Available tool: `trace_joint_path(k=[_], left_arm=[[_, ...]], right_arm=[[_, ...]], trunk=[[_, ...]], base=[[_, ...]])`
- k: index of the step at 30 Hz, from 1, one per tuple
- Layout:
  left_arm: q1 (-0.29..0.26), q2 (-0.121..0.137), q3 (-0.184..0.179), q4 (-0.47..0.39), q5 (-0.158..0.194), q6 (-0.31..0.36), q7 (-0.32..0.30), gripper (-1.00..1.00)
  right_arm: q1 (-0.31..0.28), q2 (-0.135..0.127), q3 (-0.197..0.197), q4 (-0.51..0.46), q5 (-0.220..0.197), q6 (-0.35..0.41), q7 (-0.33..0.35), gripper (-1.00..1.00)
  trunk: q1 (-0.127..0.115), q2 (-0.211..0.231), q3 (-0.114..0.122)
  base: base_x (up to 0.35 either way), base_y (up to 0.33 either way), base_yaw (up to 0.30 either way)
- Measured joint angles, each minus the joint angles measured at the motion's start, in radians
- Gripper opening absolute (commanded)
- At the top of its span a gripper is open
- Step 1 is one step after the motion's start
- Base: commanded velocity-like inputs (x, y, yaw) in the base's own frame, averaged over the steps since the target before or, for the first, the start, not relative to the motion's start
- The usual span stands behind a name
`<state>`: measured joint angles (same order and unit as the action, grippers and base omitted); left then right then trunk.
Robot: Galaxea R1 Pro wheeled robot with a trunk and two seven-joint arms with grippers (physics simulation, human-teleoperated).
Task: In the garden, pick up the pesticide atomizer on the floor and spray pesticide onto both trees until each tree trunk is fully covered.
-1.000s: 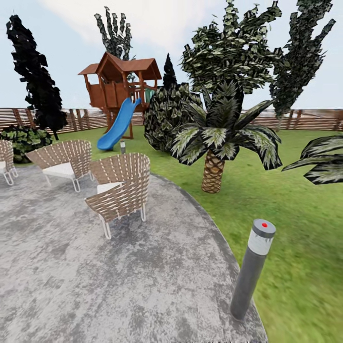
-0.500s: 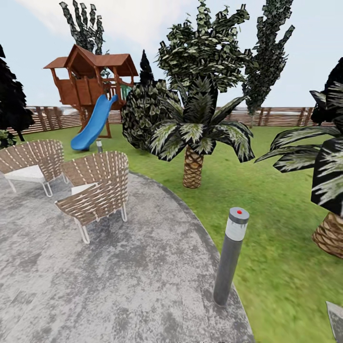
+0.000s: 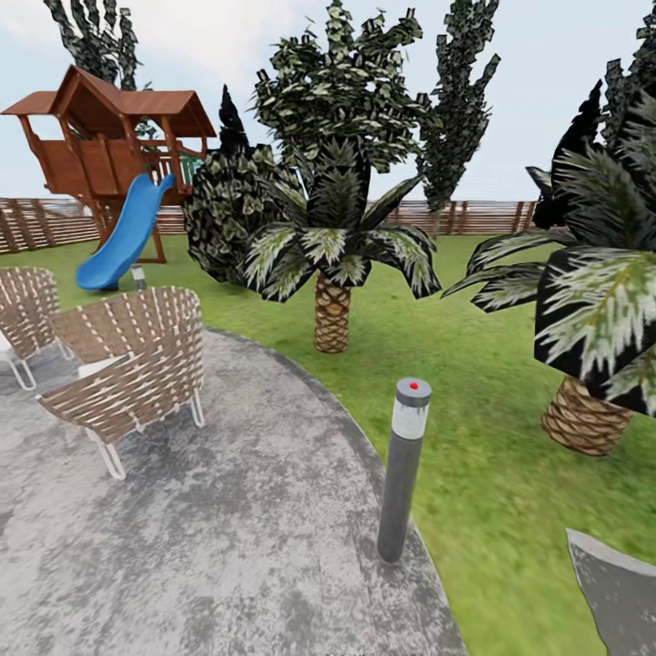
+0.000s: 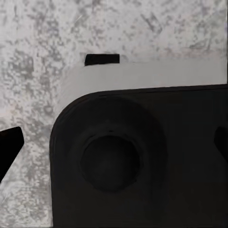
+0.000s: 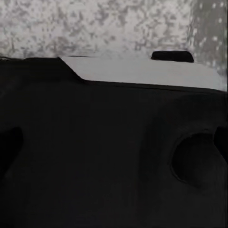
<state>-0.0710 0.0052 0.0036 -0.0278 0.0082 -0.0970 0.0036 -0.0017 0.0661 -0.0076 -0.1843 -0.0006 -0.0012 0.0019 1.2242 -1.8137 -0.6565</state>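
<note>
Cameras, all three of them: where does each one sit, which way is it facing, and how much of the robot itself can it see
Head view: high on the robot, facing out over the paved patio, bollard light, wicker chairs, palms, lawn.
Left wrist view: facing down at the robot's dark body over mottled paving.
Right wrist view: the same, dark body below paving.
Shared: grey mottled paving.

A bollard light (image 3: 403, 469) stands on the patio (image 3: 228, 528) edge, lawn (image 3: 492, 437) to its right.
</note>
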Motion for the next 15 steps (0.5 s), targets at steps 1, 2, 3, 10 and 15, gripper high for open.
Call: trace_joint_path(k=[1, 2, 3, 10, 15], left_arm=[[-0.022, 0.001, 0.000, 0.000, -0.001, 0.002, 0.000, 1.00], [-0.046, 0.002, 0.000, 0.000, -0.003, 0.004, 0.001, 1.00], [-0.071, 0.003, -0.001, 0.001, -0.005, 0.006, 0.001, 1.00], [-0.206, -0.001, -0.001, 0.000, -0.004, 0.035, 0.000, 1.00], [-0.297, -0.006, 0.001, 0.000, 0.002, 0.041, 0.001, 1.00]], right_arm=[[0.000, -0.003, 0.000, -0.031, 0.001, 0.001, -0.001, 1.00], [0.000, -0.009, 0.000, -0.065, 0.001, 0.002, -0.002, 1.00], [0.000, -0.018, 0.000, -0.100, 0.002, 0.004, -0.003, 1.00], [-0.002, -0.058, 0.001, -0.319, 0.002, 0.006, -0.005, 1.00], [-0.013, -0.055, 0.004, -0.468, -0.002, 0.006, -0.001, 1.00]], trunk=[[0.004, -0.007, -0.004], [0.008, -0.014, -0.008], [0.012, -0.021, -0.012], [0.038, -0.070, -0.039], [0.057, -0.105, -0.061]], base=[[0.000, 0.000, -0.282], [0.000, 0.000, -0.282], [0.000, 0.000, -0.281], [0.000, 0.000, -0.269], [0.000, 0.000, -0.231]])
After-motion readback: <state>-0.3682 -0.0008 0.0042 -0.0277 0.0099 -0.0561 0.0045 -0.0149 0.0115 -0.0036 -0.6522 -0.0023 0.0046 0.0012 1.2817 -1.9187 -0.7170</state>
